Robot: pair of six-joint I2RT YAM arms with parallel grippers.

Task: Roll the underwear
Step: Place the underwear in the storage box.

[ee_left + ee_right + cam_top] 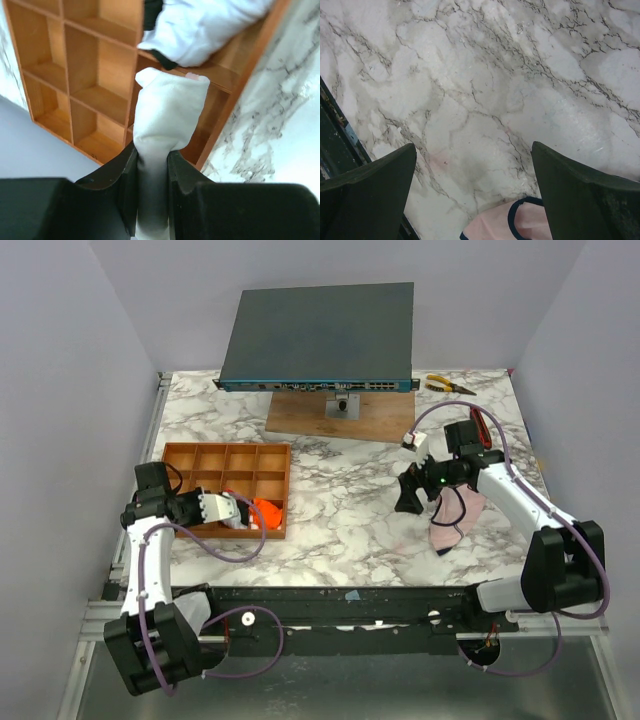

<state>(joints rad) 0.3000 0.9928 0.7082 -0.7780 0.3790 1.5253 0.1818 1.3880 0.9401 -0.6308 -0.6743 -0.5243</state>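
Left gripper (151, 160) clamps a cream roll (170, 110) over the tray (227, 447), beside orange underwear (266, 510). Right gripper (473, 150), jaws wide apart, hangs above the table (470, 75); pink underwear (495, 226) lies just below.

Left claw (151, 152) pinched narrow, right claw (475, 170) spread wide, both angled downward.

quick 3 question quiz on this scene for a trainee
1. True or false: the right gripper is shut on the pink underwear.
2. The left gripper grips: A) nothing B) cream underwear C) a spoon.
3. Fill in: the orange underwear lies in the wooden ____.
Key: 1 false, it is open; 2 B; 3 tray.
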